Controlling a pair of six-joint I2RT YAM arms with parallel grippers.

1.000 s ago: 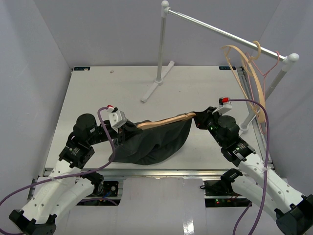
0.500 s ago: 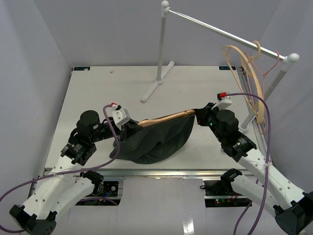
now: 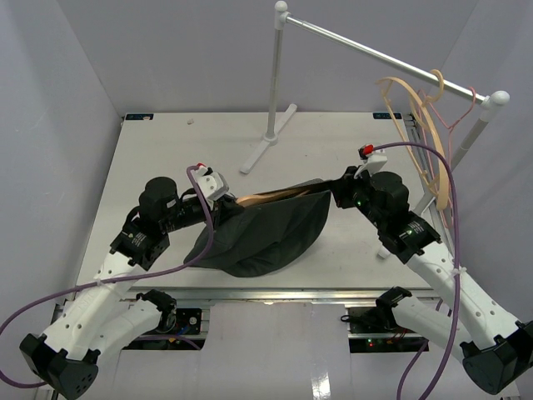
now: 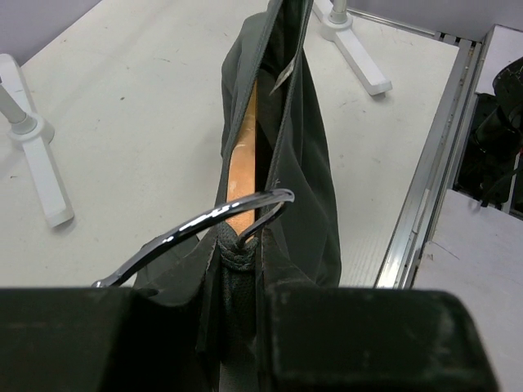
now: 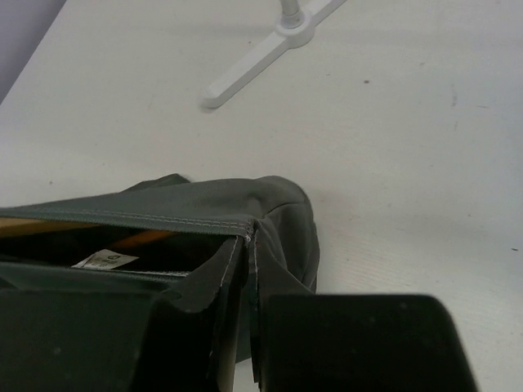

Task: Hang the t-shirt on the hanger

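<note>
The dark charcoal t-shirt point(image 3: 266, 237) hangs stretched between my two grippers above the table's front half. The tan wooden hanger point(image 3: 279, 194) lies inside it, along the top edge. In the left wrist view the wood point(image 4: 242, 163) shows through the shirt opening, with the metal hook point(image 4: 204, 222) poking out at the ribbed neck and the white label point(image 4: 284, 75) farther in. My left gripper point(image 3: 218, 200) is shut on the t-shirt at the neck point(image 4: 237, 265). My right gripper point(image 3: 340, 193) is shut on the opposite edge point(image 5: 249, 245); the label point(image 5: 105, 260) shows inside.
A white garment rack stands at the back, with a foot point(image 3: 268, 142) at the centre, a rail point(image 3: 383, 58) and a right post point(image 3: 479, 125). Tan hangers point(image 3: 416, 125) and a thin pink one point(image 3: 456, 117) hang on it. The table's metal front edge point(image 4: 425, 188) runs near the shirt.
The left gripper has moved away from the arm bases and the right one up, carrying the shirt with the hanger inside. The left gripper has also turned slightly.
</note>
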